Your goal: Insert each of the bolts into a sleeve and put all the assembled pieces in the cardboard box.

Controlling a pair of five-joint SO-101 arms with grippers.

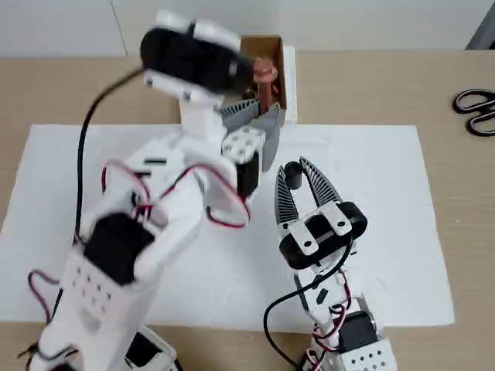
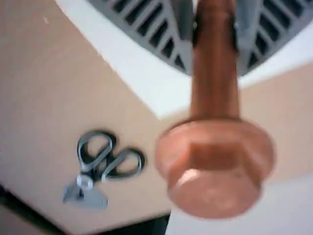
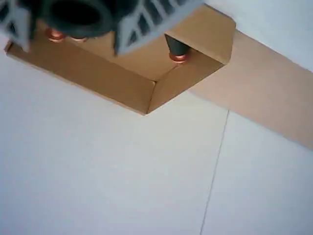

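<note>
Copper bolt is pinched by its shaft between the fingers of the left end effector, which are closed tight on it. The bolt's head sits over the cardboard box at the far edge of the white sheet. The right end effector is low over the sheet, fingers narrowly apart around a black sleeve, apparently gripping it. Scissors lie on the bench.

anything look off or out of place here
Nothing spilled or broken. The one stray item is the scissors, lying on the bare table past the white sheet, no part of the job. The left gripper holds a bare bolt; the right gripper holds a sleeve.
</note>
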